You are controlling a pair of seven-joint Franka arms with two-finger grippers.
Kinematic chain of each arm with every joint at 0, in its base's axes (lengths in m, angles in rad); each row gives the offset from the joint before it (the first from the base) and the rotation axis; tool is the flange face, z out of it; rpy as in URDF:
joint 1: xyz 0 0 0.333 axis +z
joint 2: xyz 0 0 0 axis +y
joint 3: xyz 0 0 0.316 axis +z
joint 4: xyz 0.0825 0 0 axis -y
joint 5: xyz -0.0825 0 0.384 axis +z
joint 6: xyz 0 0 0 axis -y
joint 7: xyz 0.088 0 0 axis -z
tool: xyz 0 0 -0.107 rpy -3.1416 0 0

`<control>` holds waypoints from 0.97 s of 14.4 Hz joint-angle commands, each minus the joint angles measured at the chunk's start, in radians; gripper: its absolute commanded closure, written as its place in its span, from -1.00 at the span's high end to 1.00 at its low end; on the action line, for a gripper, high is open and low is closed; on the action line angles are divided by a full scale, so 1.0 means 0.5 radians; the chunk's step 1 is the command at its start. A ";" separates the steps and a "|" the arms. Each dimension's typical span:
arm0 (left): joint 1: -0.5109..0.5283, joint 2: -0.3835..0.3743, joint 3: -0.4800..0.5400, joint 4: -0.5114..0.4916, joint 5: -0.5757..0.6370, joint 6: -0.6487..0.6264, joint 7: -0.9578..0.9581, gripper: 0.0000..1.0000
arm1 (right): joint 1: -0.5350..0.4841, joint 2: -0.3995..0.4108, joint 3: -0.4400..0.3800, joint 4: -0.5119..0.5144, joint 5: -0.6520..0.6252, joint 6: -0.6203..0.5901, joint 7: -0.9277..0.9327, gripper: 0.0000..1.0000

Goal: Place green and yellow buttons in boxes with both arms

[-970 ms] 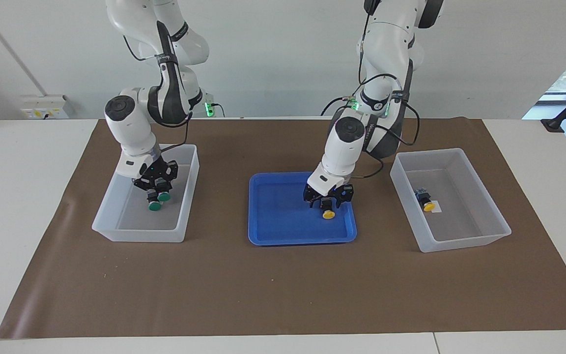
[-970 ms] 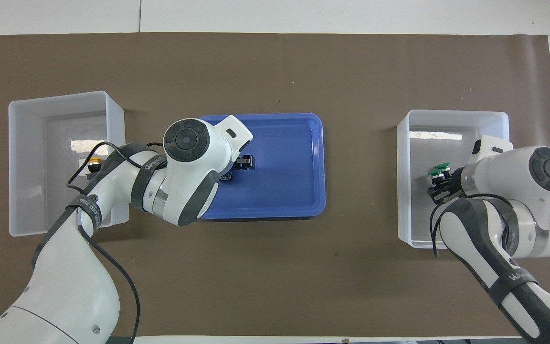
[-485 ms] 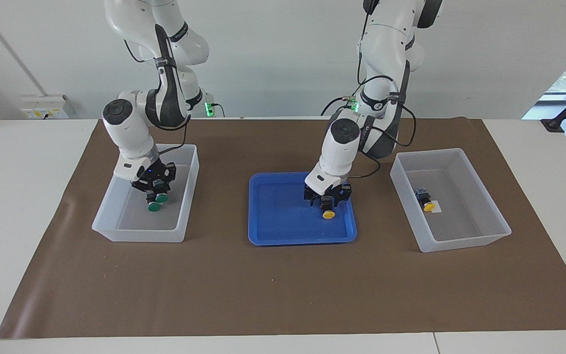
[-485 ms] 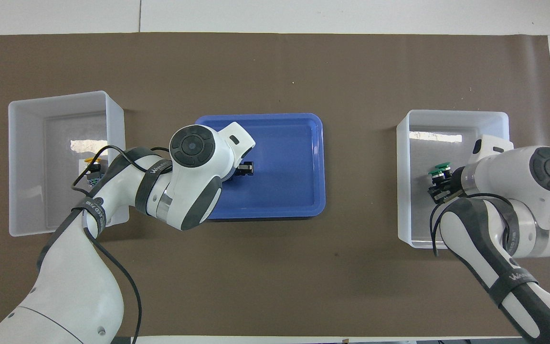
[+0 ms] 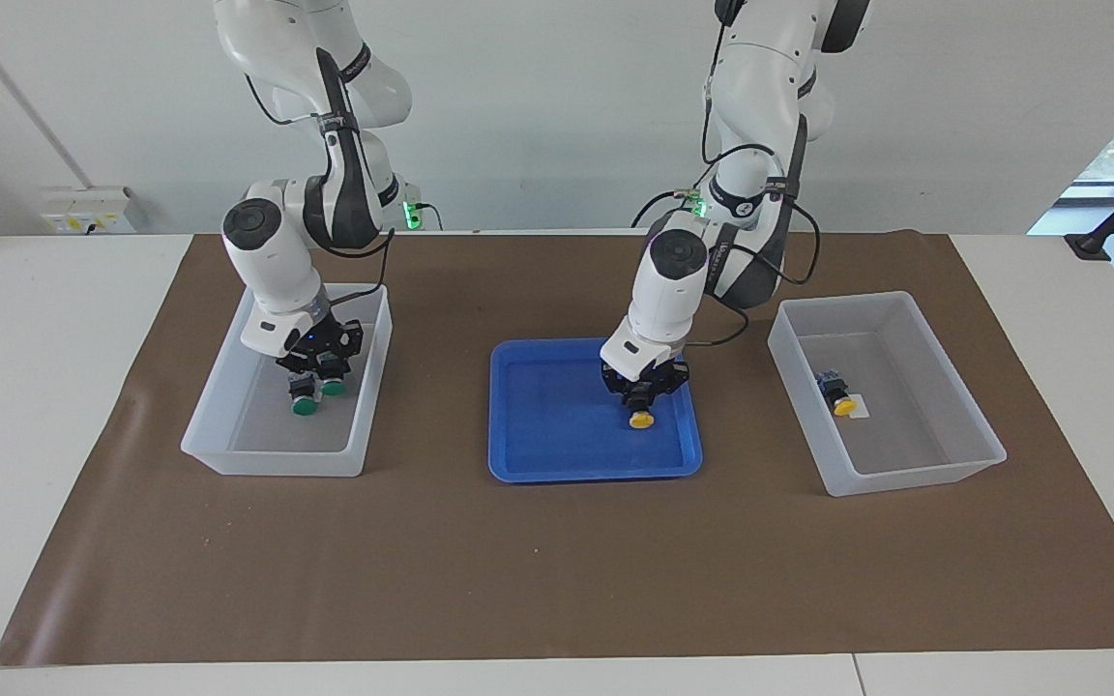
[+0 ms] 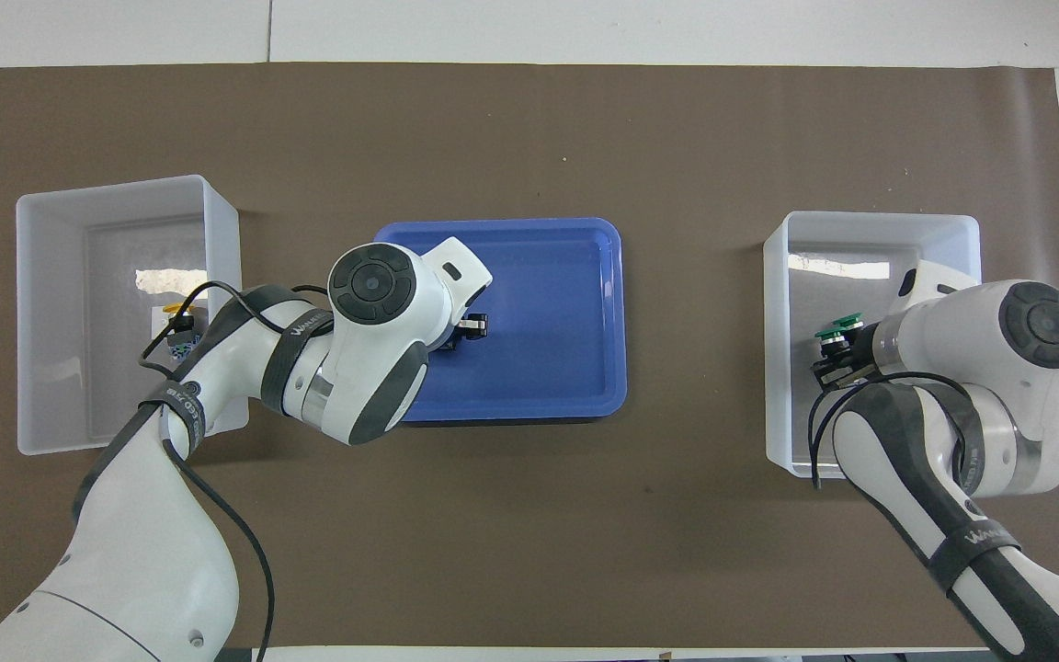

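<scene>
My right gripper [image 5: 317,372] is down inside the box [image 5: 228,425] at the right arm's end. It is shut on a green button [image 5: 333,389], held beside a second green button [image 5: 304,407] that rests on the box floor. Two green caps show in the overhead view. My left gripper [image 5: 644,398] is down in the blue tray [image 5: 538,454], shut on a yellow button [image 5: 641,420] whose cap points away from the robots. The other yellow button [image 5: 842,406] lies in the box [image 5: 915,464] at the left arm's end.
Both boxes and the tray sit on a brown mat [image 5: 557,561] that covers the middle of the white table. The tray holds nothing but the yellow button. In the overhead view the left arm's body covers part of the tray [image 6: 566,313] and of the box [image 6: 51,322].
My left gripper's fingers have closed in on the yellow button in the tray. My right gripper has shifted a little toward the table's middle, taking one green button with it.
</scene>
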 commanded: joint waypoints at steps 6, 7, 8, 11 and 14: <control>0.673 -0.413 0.022 0.451 0.008 -0.985 0.488 -1.00 | -0.039 0.013 0.007 0.021 -0.014 -0.011 -0.025 0.38; 0.820 -0.422 0.025 0.427 0.008 -0.989 0.675 -1.00 | -0.039 0.013 0.007 0.024 -0.014 -0.017 -0.025 0.42; 0.949 -0.444 0.028 0.384 0.008 -0.977 0.853 -1.00 | -0.042 0.013 0.007 0.027 -0.014 -0.026 -0.028 0.46; 1.213 -0.459 0.035 0.194 0.011 -0.812 1.197 -1.00 | -0.054 0.001 0.004 0.161 -0.017 -0.209 -0.025 1.00; 1.312 -0.520 0.038 -0.220 0.017 -0.401 1.229 -1.00 | -0.042 -0.002 0.007 0.605 -0.014 -0.773 -0.013 1.00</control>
